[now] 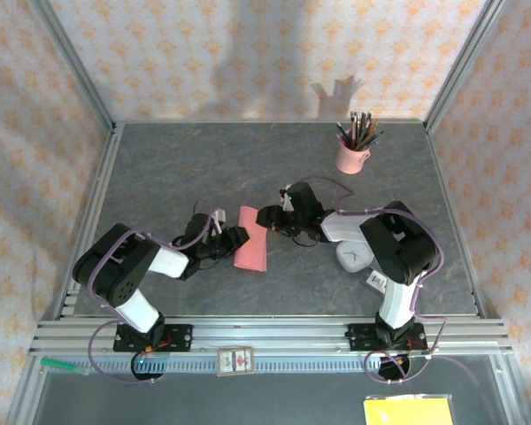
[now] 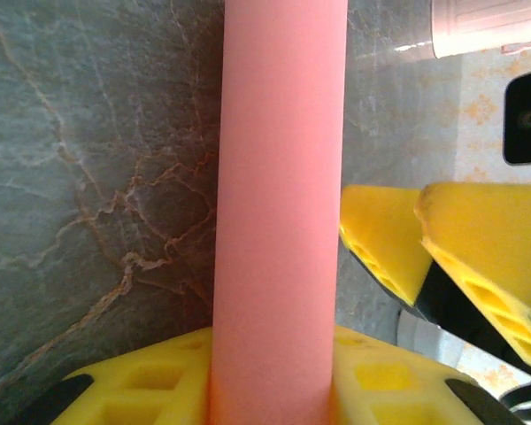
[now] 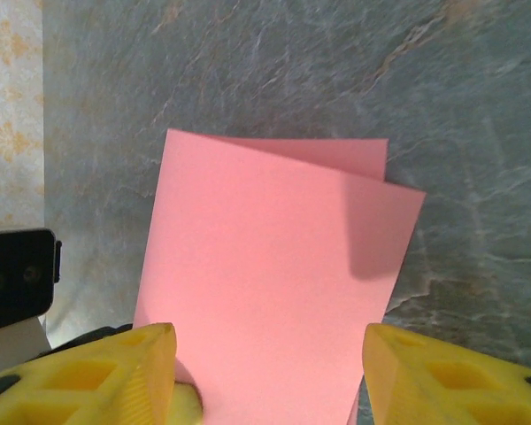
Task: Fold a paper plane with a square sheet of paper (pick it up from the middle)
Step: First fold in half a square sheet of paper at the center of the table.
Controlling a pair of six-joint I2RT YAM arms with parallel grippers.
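1. The left claw (image 2: 273, 367) is part open around the square sheet of paper (image 2: 279, 195), which rises from between its yellow fingers as a smooth salmon-pink band.
2. The right claw (image 3: 267, 359) stands open, one finger on either side of the sheet, which is folded with its layers misaligned.
3. The paper is over the middle of the grey table (image 1: 203, 168), between both claws.

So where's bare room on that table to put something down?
Bare: the far left of the table, from the back wall to the arms, and the near strip in front of the paper. Crowded: the middle, where both arms meet, and the right, with the cup and a white object.
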